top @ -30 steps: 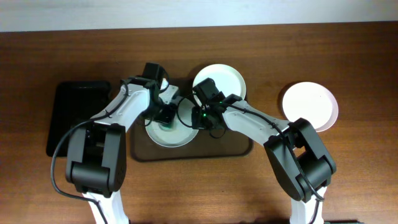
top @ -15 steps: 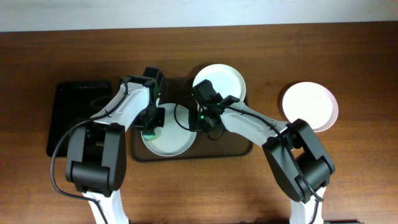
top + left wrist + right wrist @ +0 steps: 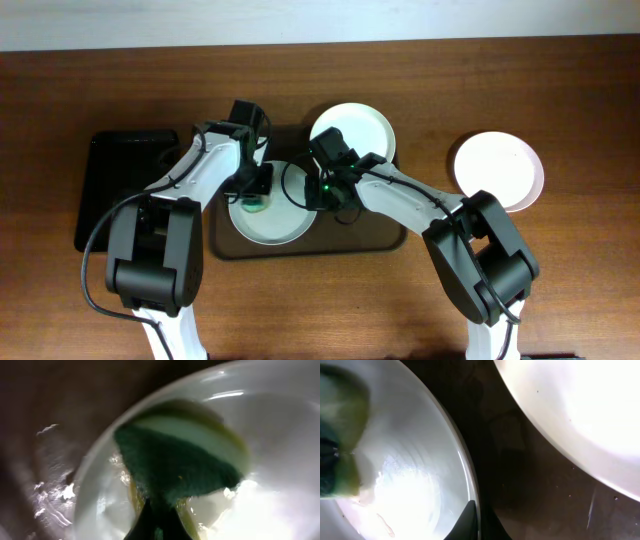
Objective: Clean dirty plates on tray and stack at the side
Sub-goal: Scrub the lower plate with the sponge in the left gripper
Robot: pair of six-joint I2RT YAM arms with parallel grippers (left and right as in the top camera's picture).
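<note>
A white plate [image 3: 270, 222] lies in the brown-grey tray [image 3: 385, 232]. My left gripper [image 3: 256, 196] is shut on a green-and-yellow sponge [image 3: 175, 460] and presses it onto the plate's [image 3: 270, 485] inner surface near its rim. My right gripper [image 3: 318, 192] is shut on that plate's right rim [image 3: 465, 475], with one finger [image 3: 470, 520] inside the rim. A faint brown smear [image 3: 382, 524] shows on the plate. A white plate [image 3: 352, 128] lies at the tray's back, and also shows in the right wrist view [image 3: 580, 410]. Another white plate [image 3: 498, 170] lies on the table to the right.
A smaller black tray [image 3: 120, 190] lies on the wooden table left of the brown-grey tray. Both arms crowd the tray's middle. The dark tray floor [image 3: 530, 485] shows between the two plates.
My left gripper swept the sponge left and toward the front across the plate, then back a little to the right. My right gripper has stayed on the rim.
</note>
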